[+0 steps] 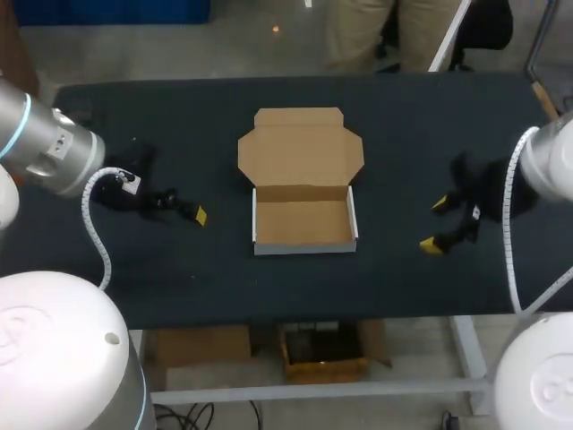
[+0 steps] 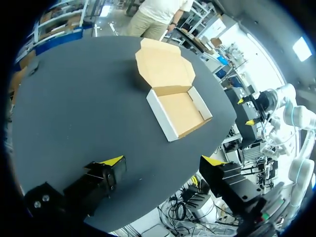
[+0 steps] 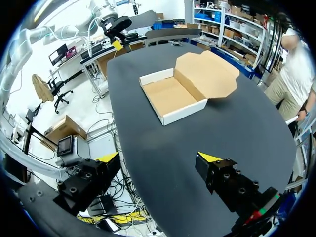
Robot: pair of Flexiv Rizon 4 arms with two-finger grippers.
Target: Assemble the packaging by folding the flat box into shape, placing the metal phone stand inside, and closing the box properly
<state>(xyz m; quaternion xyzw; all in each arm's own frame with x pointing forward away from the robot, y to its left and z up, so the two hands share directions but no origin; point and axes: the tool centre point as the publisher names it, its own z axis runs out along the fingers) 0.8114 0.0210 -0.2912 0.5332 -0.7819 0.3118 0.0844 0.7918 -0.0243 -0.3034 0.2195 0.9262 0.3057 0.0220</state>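
Nearest, above the dark table [image 1: 179, 269], the two grippers are noted, one to each side of the box.

The left gripper [image 2: 163, 161] is placed at 9 o'clock from the box [image 1: 303, 222], well apart from it. Its fingers are spread wide and nothing is held between them; only the table is seen beneath.

The right gripper [image 1: 436, 224] is placed at 3 o'clock from the box, also well apart. Its fingers are likewise parted wide, with nothing gripped.

At mid-table the box is found already folded into a shallow tray. Four walls are set upright, white outside and brown inside, and the front wall is turned to 6 o'clock.

Farther on, the lid [image 1: 301, 148] is laid back open at 12 o'clock from the tray. It is hinged to the rear wall, and its side flaps and front tab are spread out.
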